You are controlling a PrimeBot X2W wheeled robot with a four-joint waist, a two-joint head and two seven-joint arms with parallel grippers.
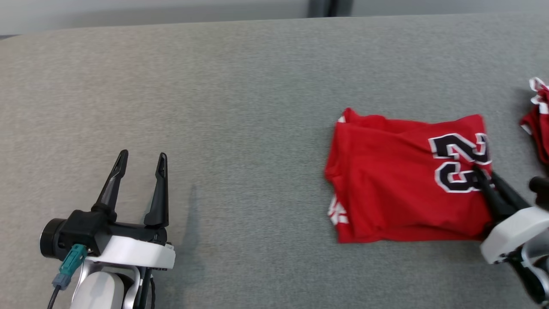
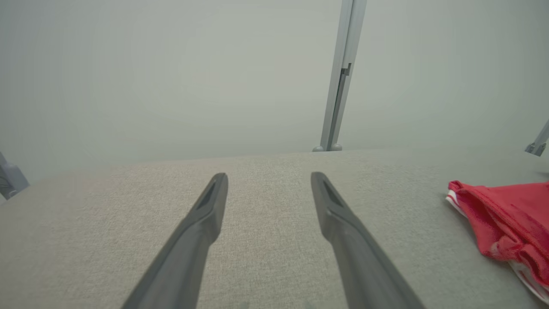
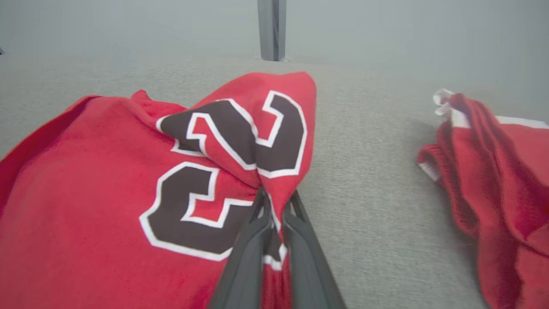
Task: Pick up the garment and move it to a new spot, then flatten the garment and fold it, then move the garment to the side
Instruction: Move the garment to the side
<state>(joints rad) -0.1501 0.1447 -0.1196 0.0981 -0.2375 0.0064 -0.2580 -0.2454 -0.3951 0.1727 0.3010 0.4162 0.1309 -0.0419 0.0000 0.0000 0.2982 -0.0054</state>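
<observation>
My right pincer [image 1: 484, 177] is clamped on the numbered edge of the folded red jersey [image 1: 386, 189], black-and-white 23 showing, centre right of the head frame on the grey fabric tabletop [image 1: 214, 86]. Folding looks done, so shifting it aside seems next, which calls for a low, level carry. My left pincer [image 1: 143, 156] stands wide at lower left. A crumpled red garment [image 1: 538, 120] lies at the right edge. Neither sits in a container.

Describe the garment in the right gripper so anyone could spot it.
On the grey table, right of centre, lies a folded red jersey, its edge pinched by the right gripper. Unlike the crumpled red cloth beside it, it shows a black number.
</observation>
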